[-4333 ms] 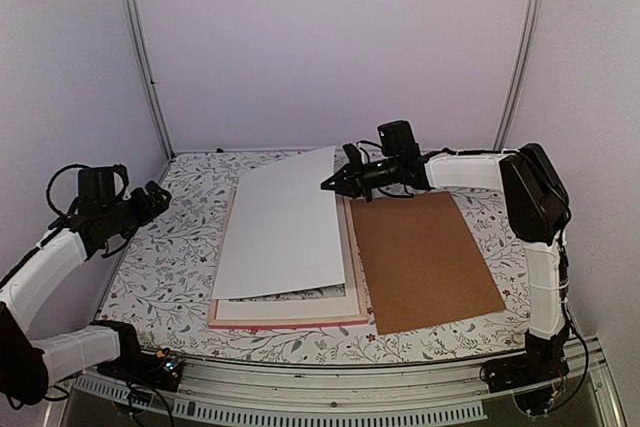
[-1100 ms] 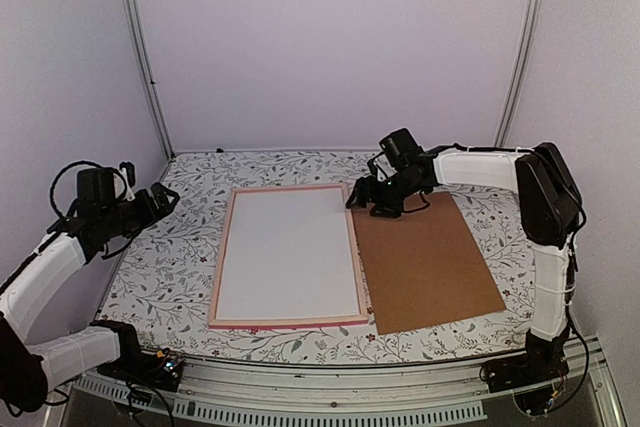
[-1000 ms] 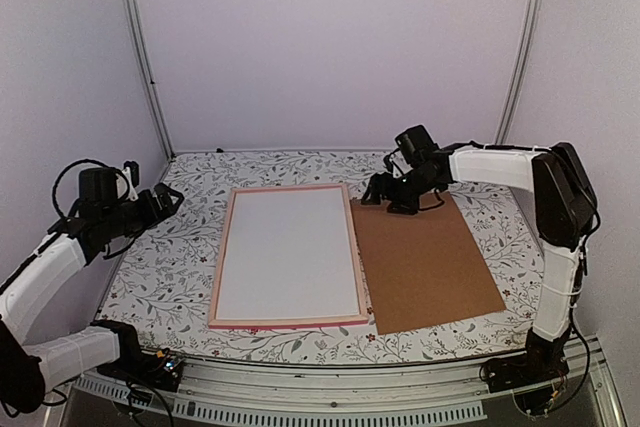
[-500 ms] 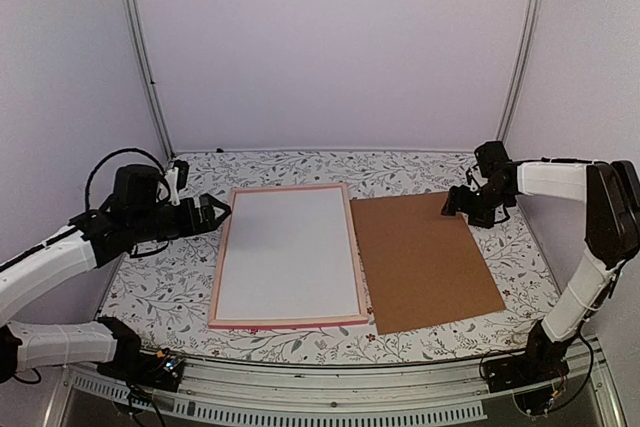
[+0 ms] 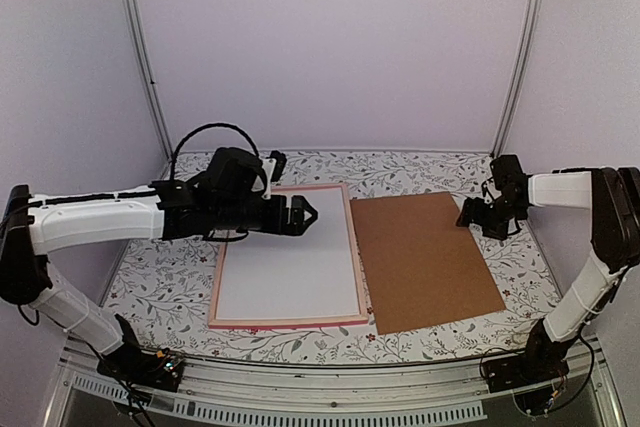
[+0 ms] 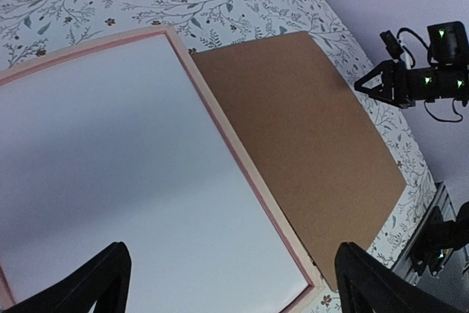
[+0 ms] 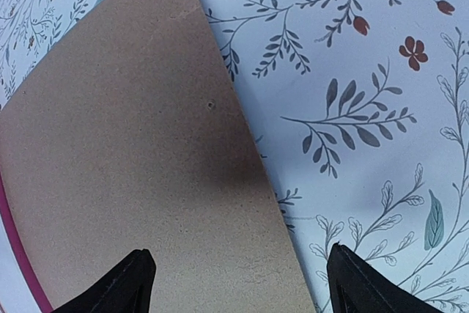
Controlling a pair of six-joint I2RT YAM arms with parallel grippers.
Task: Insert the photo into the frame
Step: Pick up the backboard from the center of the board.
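On the flowered bench (image 5: 430, 172), the pink frame (image 5: 288, 323) lies centre-left with the photo (image 5: 290, 277) flat inside it, white side up. A brown board (image 5: 425, 257) lies just right. The left tool (image 5: 303, 215) gapes wide and empty above the photo's top. The right tool (image 5: 468, 217) is spread and empty at the board's upper right.

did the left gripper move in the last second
Yes. The left gripper has swung right: it was off the frame's left edge and now hangs over the frame's far part, jaws open.
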